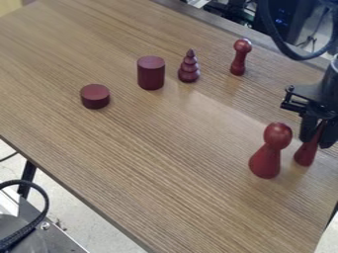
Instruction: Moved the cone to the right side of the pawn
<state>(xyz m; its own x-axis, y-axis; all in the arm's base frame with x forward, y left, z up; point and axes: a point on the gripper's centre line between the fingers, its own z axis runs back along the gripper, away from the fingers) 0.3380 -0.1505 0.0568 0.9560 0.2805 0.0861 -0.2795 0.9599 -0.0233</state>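
At the right edge hangs the gripper [317, 137], its fingers shut on the upper part of the slim red cone [306, 152]. The cone's wide lower end shows below the fingers, at or close to the tabletop; whether it bears on the wood I cannot tell. Its tip is partly hidden by the gripper. Just left of the cone stands the larger red pawn [267, 159], upright with a round head. A narrow gap separates the two near their bases.
On the wooden table [165, 163], farther back, stand a short disc [95, 97], a taller cylinder [151, 73], a ringed tree-shaped piece [189, 69] and a slim round-headed piece [239, 58]. A black cable loops at the upper right.
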